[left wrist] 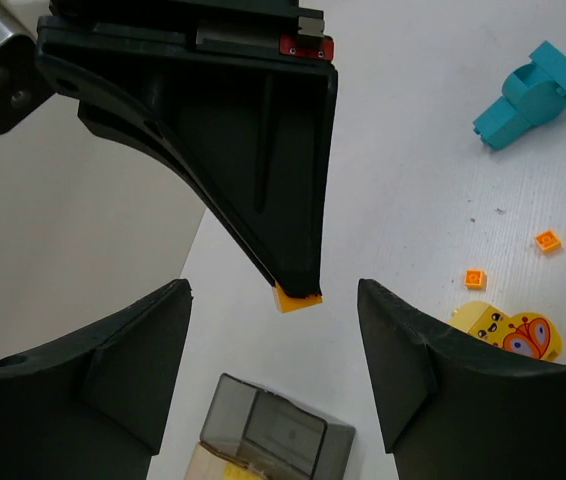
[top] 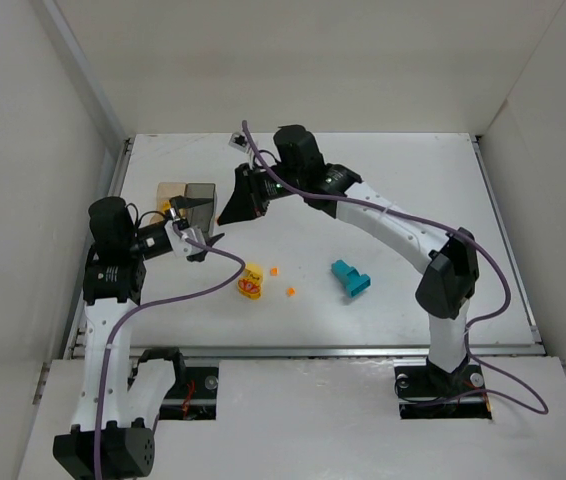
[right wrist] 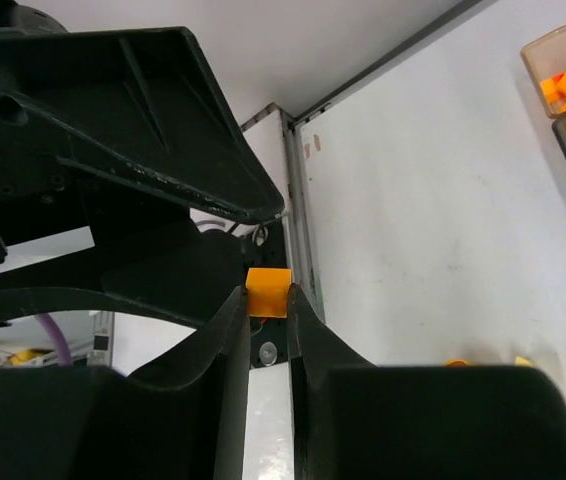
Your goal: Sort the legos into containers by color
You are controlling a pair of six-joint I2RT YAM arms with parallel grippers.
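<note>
Pinching an orange lego (right wrist: 268, 290) at its tips, right gripper (right wrist: 266, 302) faces left gripper's (left wrist: 271, 292) wide-open jaws.

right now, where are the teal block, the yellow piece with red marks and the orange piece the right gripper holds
teal block (top: 351, 280), top external view, middle of its body
yellow piece (top: 252, 283), top external view, its upper face
orange piece (right wrist: 268, 292), right wrist view, its exposed front face
</note>
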